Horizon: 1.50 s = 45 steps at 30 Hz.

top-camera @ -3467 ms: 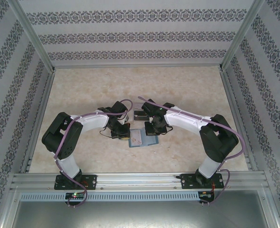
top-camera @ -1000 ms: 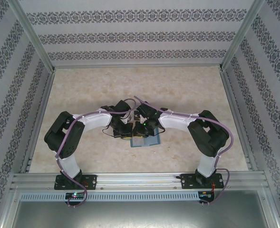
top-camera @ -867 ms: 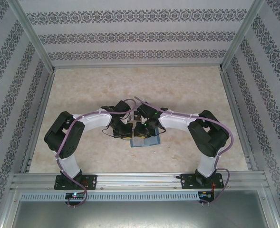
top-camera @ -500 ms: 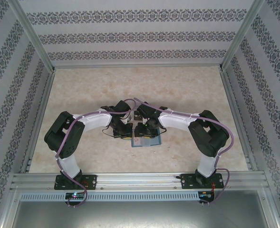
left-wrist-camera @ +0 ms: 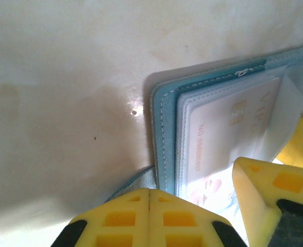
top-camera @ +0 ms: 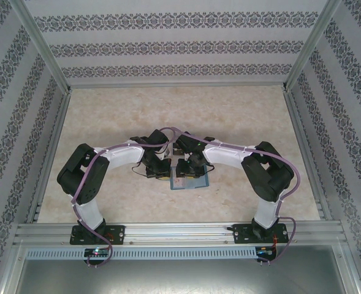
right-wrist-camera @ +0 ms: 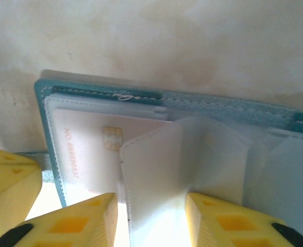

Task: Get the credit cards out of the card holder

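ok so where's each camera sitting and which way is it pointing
Top external: above and behind the arm bases, looking down at the table; the left arm and right arm meet over the card holder.
Left wrist: low over the table, facing the holder's stitched edge; left gripper shut on its flap.
Right wrist: facing the open holder's clear sleeves; right gripper straddles one.
Both wrist views share the chipped credit card.
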Each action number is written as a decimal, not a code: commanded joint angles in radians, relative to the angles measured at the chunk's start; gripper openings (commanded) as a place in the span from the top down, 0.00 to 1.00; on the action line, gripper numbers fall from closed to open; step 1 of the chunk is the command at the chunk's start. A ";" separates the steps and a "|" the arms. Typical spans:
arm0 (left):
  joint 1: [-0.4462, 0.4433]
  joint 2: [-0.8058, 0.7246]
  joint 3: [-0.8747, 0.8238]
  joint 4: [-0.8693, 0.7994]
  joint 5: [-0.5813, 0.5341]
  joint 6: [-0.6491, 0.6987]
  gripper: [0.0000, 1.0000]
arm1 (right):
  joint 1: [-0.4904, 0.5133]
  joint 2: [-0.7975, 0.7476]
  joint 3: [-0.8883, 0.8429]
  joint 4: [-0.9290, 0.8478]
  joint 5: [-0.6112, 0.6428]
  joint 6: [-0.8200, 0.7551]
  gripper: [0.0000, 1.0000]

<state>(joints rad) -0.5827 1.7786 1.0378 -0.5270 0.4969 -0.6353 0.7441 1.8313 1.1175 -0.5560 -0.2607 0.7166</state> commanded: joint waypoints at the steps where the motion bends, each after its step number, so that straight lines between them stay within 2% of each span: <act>1: -0.005 0.010 -0.007 0.009 -0.008 0.007 1.00 | 0.008 0.039 -0.002 -0.033 0.040 -0.015 0.64; 15: -0.005 -0.034 0.041 -0.025 -0.009 0.004 1.00 | 0.006 -0.081 -0.001 -0.056 0.028 -0.011 0.92; 20: -0.006 -0.042 0.036 0.007 0.023 -0.017 1.00 | 0.007 -0.104 0.002 -0.037 -0.008 -0.001 0.98; 32: -0.005 -0.030 -0.004 0.096 0.075 -0.063 1.00 | 0.009 -0.156 -0.016 0.056 -0.100 0.057 0.98; 41: -0.017 0.031 0.006 0.157 0.122 -0.089 1.00 | -0.021 -0.149 -0.017 -0.052 -0.048 -0.017 0.91; 45: -0.028 0.055 0.021 0.162 0.129 -0.093 1.00 | -0.024 -0.138 -0.003 -0.097 -0.025 -0.044 0.85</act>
<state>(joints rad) -0.5903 1.8130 1.0367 -0.3950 0.6025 -0.7132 0.7284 1.6901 1.1034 -0.5892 -0.3199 0.7082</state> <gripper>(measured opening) 0.046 0.147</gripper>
